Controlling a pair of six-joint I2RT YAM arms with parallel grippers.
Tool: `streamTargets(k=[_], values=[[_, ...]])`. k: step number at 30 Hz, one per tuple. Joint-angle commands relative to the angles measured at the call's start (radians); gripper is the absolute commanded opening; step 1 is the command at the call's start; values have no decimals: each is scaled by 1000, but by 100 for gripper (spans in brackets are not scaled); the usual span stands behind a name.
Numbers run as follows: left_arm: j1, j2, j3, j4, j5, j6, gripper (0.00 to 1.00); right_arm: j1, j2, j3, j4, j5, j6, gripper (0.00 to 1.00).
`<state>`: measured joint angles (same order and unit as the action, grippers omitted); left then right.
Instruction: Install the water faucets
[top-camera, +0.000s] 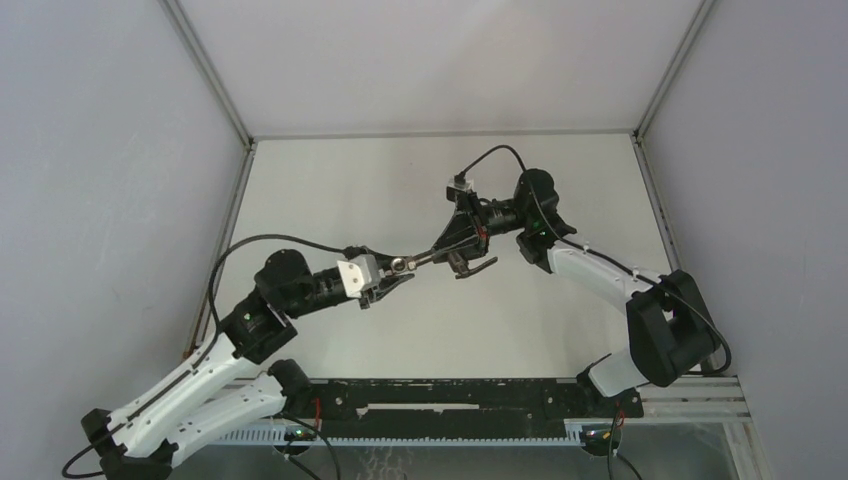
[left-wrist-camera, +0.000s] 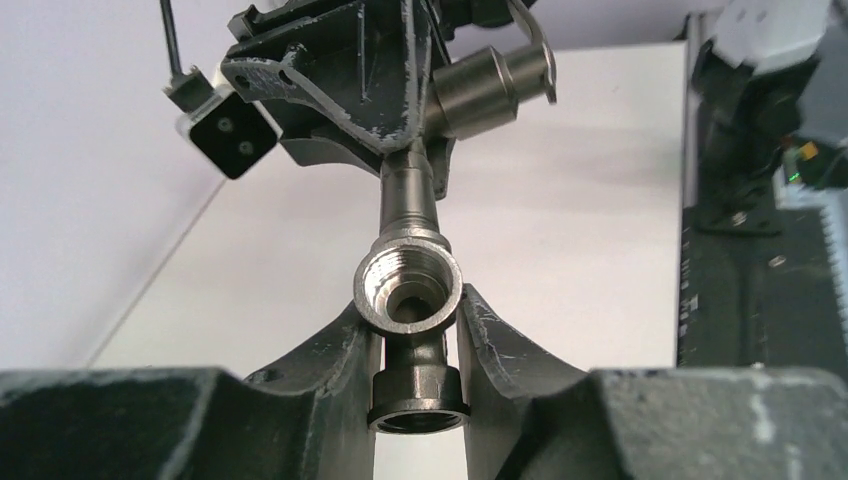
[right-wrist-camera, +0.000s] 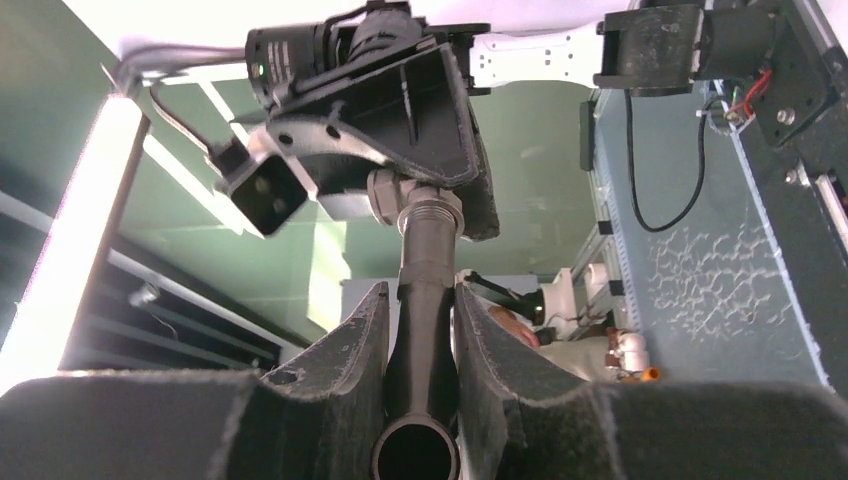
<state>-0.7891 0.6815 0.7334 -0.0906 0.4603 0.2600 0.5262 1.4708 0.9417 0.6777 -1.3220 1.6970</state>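
Pale table (top-camera: 330, 190), boxed in by plain grey walls, lies beneath two faucet parts held in mid-air above its middle. At the centre is the stubby fitting (left-wrist-camera: 408, 290), a short grey metal piece whose open threaded socket faces the left wrist camera. Touching the fitting's far side is the stem (left-wrist-camera: 408, 195), a slim metal tube. Its long axis runs away from the fitting, roughly level above the table, with its near end pointing into the fitting and the thin lever handle (left-wrist-camera: 548, 75) at the end farthest from it. How deeply the threads are engaged cannot be told. The left gripper (top-camera: 392, 276) is clamped on the fitting, one finger on each side. The right gripper (top-camera: 445, 252), just beyond the fitting, is closed around the stem. The step in hand appears to be screwing the two parts together. Doing it well likely calls for lining the stem's axis up exactly with the fitting's port, holding the fitting steady, and turning the stem gently so the threads do not cross.
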Motion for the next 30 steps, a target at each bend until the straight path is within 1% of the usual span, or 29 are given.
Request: streamTargets(k=[1, 3, 7, 12, 15, 19, 24, 25, 26, 30], values=[[-111, 18, -45, -151, -132, 227, 0, -35, -5, 80, -137, 178, 12, 0], [-152, 24, -56, -168, -219, 297, 0, -46, -7, 76, -188, 204, -4, 0], [-240, 44, -85, -171, -392, 424, 0, -58, 8, 71, -230, 218, -5, 0], [-311, 51, -151, -119, -569, 546, 0, -62, 37, 58, -231, 224, 3, 0], [-348, 50, -190, -87, -640, 605, 0, -67, 57, 46, -211, 225, 18, 1], [-358, 35, -212, -77, -646, 616, 0, -75, 83, 20, -162, 229, 50, 4], [-359, 20, -213, -82, -622, 595, 0, -75, 105, -2, -97, 228, 91, 22], [-359, 19, -214, -84, -618, 590, 0, -74, 107, -4, -87, 227, 95, 27], [-358, 17, -214, -82, -613, 579, 0, -74, 111, -6, -77, 225, 98, 34], [-348, 20, -196, -94, -595, 509, 0, -75, 112, -13, -60, 221, 107, 53]])
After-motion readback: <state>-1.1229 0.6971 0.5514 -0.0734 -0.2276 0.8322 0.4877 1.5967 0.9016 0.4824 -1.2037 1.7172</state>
